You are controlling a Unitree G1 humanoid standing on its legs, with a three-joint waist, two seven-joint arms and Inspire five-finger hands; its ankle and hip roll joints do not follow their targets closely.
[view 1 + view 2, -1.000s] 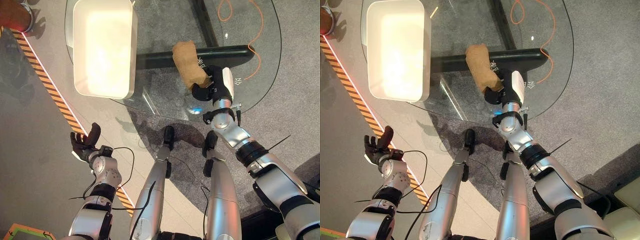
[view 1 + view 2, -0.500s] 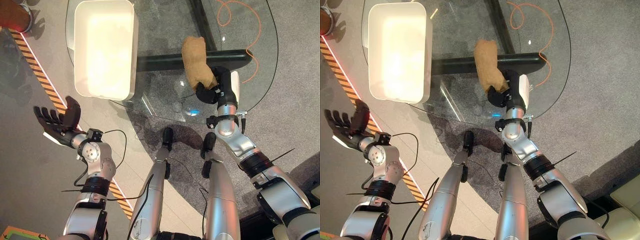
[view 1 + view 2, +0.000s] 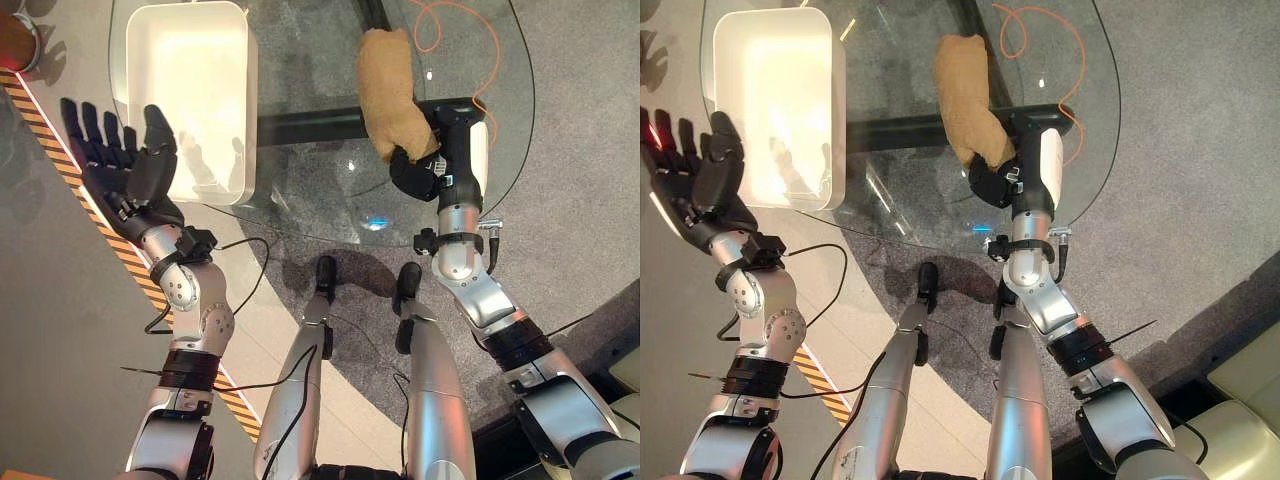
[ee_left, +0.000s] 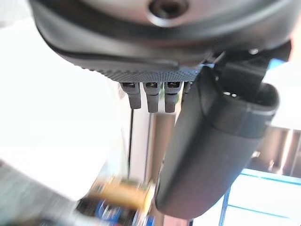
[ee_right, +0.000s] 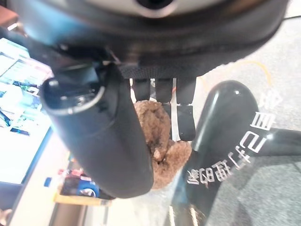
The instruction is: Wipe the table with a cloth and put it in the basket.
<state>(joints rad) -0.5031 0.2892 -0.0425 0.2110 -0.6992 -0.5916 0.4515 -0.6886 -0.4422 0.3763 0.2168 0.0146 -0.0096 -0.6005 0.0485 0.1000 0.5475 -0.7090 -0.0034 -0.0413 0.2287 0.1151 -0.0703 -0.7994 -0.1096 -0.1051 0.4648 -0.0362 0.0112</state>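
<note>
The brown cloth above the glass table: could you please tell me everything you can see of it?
The brown cloth is a tan, fuzzy, towel-like piece, bunched into a long roll rather than spread flat. It is held above the round glass table, to the right of the white basket, reaching away from the robot across the dark bar seen under the glass. Its near end is gripped by the right hand, whose fingers curl onto it in the right wrist view; its far end is free.

Stereo head pair looking steeply down, both sharing the glass table [image 3: 330, 160], wrist cameras close along each hand
</note>
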